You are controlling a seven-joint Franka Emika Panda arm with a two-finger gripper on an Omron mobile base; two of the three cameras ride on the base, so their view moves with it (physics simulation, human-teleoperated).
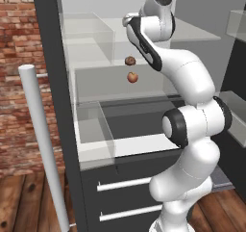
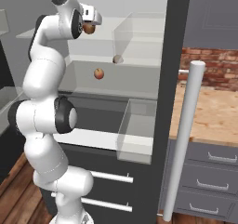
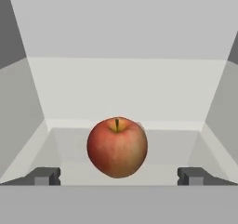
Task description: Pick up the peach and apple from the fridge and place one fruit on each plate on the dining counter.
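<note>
- Inside the open fridge (image 1: pixel 57 106), the claw (image 3: pixel 119 175) faces the apple (image 3: pixel 117 147), fingers spread wide apart.
- The peach (image 1: pixel 132 77) sits on a lower shelf.

Brick wall (image 1: pixel 19 58) at side; wood floor (image 1: pixel 24 202) below; brown lump (image 1: pixel 130 60) above.

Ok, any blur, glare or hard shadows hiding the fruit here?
Hand view: apple evenly lit, slightly soft, no cast shadow. Left base view: flat light, peach small but clear. Right base view: no glare on the fridge bins; apple half hidden.
</note>
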